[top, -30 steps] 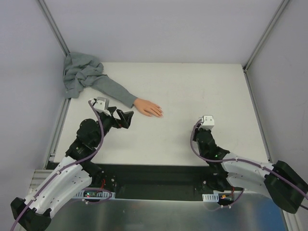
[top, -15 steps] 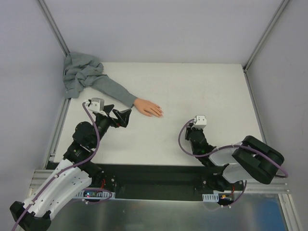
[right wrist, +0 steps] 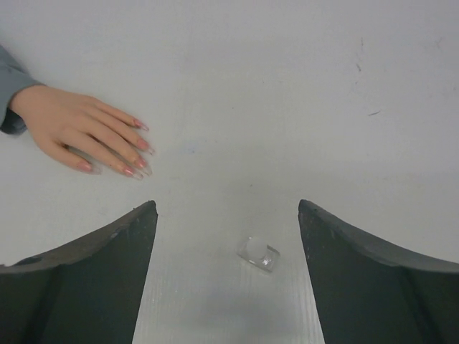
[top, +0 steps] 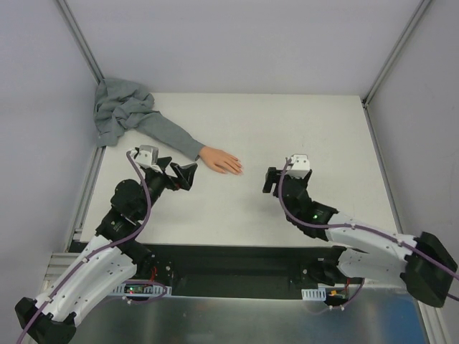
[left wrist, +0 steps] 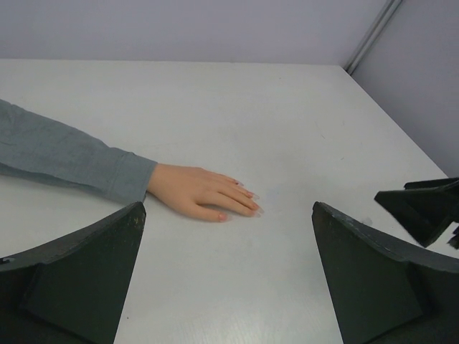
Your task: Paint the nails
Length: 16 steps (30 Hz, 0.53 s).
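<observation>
Aiming at the nails [right wrist: 142, 145], right tool [right wrist: 226, 205] spread.

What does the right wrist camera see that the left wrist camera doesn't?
Only the right wrist view shows a tiny clear bottle on the table, between its open jaws and touching neither. Only the left wrist view shows the right gripper at its right edge, a long stretch of grey sleeve and the back wall. Both show the fake hand lying flat with pink nails, the white table, and their own jaws spread wide.
</observation>
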Available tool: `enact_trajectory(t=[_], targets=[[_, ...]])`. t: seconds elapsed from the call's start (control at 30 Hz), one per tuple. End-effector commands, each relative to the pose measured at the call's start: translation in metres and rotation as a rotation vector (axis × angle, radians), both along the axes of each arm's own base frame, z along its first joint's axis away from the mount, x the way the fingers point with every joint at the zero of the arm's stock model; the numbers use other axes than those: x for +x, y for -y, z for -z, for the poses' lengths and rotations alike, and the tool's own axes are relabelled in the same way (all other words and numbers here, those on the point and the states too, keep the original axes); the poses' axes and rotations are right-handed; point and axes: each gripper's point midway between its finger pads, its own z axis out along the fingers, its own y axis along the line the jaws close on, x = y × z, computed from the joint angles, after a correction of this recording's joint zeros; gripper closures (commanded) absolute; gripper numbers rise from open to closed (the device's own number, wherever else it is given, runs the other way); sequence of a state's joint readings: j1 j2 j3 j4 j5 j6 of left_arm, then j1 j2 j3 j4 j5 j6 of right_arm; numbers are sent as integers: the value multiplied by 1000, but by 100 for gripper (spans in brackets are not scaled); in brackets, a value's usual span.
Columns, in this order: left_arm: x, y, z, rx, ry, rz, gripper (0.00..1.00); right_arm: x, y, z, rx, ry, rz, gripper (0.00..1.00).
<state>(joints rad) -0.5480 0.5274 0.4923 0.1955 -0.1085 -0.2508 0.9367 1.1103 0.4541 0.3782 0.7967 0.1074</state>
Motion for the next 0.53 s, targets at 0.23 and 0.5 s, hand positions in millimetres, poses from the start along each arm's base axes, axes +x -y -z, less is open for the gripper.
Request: enact_trajectory(t=[0.23,0.5], targets=[[-6,8,-21,-50,-4,52,1,-89,96,-49,86,-220,87,1],[-11,9,-17,-64,-20,70,1,-101,119,-92,117,-142,61,3]])
